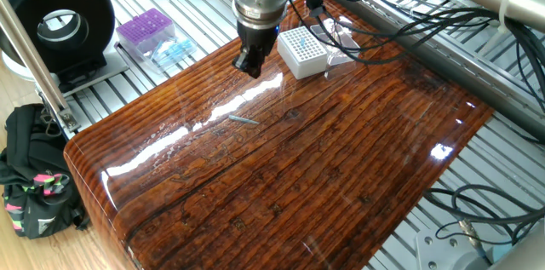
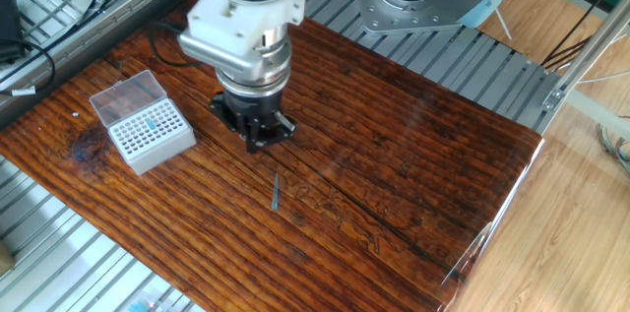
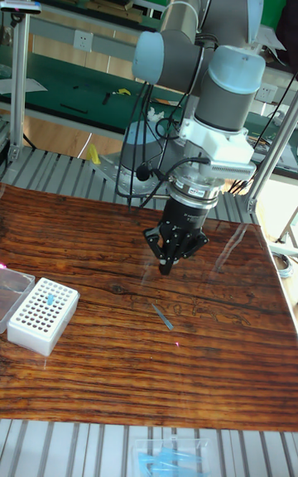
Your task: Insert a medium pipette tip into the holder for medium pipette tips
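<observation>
The medium pipette tip [image 1: 243, 120] lies flat on the wooden table, a thin grey sliver, also seen as the tip [image 2: 277, 191] and the tip [image 3: 163, 316]. My gripper [image 1: 250, 66] hangs above the table between the tip and the holder, its dark fingers drawn together to a point with nothing held. It shows again as the gripper [image 2: 258, 139] and the gripper [image 3: 168, 267], a short way off the tip. The holder for medium pipette tips [image 1: 304, 51] is a white block with a grid of holes; its clear lid [image 2: 123, 96] lies open behind the holder [image 2: 148, 134].
A purple grid-topped box [image 1: 145, 30] and a bag of blue tips [image 1: 173, 51] sit on the slotted metal bench left of the wooden table [image 1: 341, 159]. A black round device [image 1: 58, 21] stands at far left. Cables [image 1: 409, 14] run behind the table.
</observation>
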{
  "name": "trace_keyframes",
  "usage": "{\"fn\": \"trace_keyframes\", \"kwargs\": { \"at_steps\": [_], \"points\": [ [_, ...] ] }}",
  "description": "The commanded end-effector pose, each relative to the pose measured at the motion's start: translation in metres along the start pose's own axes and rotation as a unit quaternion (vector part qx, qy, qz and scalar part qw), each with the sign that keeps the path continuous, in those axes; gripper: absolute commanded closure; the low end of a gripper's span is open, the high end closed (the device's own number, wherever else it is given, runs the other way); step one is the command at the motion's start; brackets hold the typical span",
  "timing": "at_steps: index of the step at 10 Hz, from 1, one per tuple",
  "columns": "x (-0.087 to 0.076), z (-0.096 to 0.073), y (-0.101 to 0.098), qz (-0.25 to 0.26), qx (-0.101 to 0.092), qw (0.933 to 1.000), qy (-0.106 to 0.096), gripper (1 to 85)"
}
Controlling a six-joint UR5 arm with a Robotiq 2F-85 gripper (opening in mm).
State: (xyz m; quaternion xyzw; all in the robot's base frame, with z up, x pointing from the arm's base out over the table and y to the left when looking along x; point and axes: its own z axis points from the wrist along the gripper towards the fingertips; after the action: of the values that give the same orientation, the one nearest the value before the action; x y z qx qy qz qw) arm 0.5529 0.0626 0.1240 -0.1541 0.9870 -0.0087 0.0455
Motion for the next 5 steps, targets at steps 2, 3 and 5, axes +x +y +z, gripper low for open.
{"fn": "trace_keyframes", "kwargs": {
  "at_steps": [2, 3, 5],
  "points": [
    [0.012, 0.004, -0.029, -0.064, 0.048, 0.9967, 0.018, 84.7],
    [0.011, 0.009, -0.014, -0.05, 0.027, 0.9983, 0.009, 84.7],
    [0.001, 0.01, -0.001, -0.056, 0.009, 0.9983, -0.011, 84.7]
  ]
}}
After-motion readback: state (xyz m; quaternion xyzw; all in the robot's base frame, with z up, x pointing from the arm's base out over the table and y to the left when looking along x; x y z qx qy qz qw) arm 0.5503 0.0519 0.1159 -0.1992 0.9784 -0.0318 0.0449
